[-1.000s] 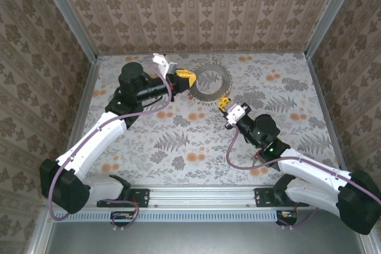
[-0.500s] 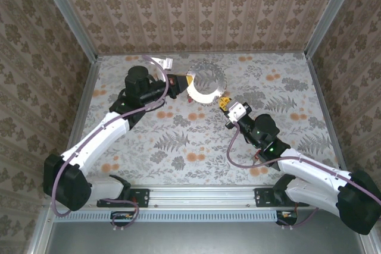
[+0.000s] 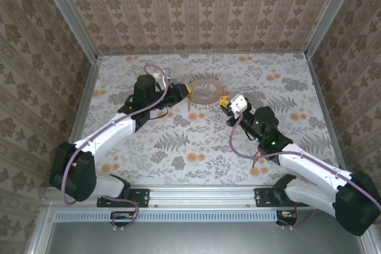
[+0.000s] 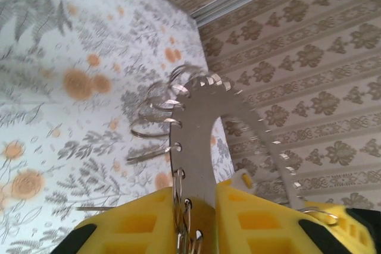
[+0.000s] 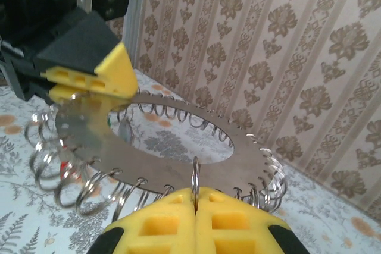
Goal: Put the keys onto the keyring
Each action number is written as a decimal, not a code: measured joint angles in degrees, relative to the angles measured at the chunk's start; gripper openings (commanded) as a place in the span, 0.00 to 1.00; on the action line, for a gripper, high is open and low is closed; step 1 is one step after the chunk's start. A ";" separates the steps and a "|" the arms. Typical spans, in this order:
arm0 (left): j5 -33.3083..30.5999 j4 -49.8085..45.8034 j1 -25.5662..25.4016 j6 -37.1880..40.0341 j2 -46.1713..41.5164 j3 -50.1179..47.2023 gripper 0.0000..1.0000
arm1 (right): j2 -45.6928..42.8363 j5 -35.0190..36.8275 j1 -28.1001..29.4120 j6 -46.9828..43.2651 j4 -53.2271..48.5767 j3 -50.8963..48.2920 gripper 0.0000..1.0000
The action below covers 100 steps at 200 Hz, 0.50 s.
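The fingers [image 4: 134, 221] of the left gripper [image 4: 196, 197] stand on either side of the keyring [image 4: 196, 123] with a narrow gap between them. The ring's plate fills that gap; whether they press on it cannot be told. The fingers [image 5: 155, 221] of the right gripper [image 5: 195, 193] are closed together, pinching one thin wire loop at the opposite rim of the keyring. The keyring is a flat, silvery metal annulus with a large round opening and small holes near its toothed outer edge. Many small split rings [image 5: 89, 194] hang from that edge all the way round. It hangs between the two grippers above the far middle of the floral-patterned table [image 3: 178, 141], roughly level in the right wrist view. The left gripper is at its left side and the right gripper at its right side. The keys cannot be made out.
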 measured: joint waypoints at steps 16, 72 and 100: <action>-0.50 0.09 -0.57 -1.11 0.72 -1.36 0.31 | 0.68 -2.25 -1.49 1.07 -1.70 0.83 0.00; -2.78 0.92 -1.90 -2.78 2.54 -5.55 0.43 | 5.44 -8.55 -5.40 3.45 -5.49 1.70 0.00; -3.13 2.62 -2.01 -2.91 3.52 -7.54 0.50 | 8.37 -10.47 -7.02 3.85 -8.09 2.60 0.00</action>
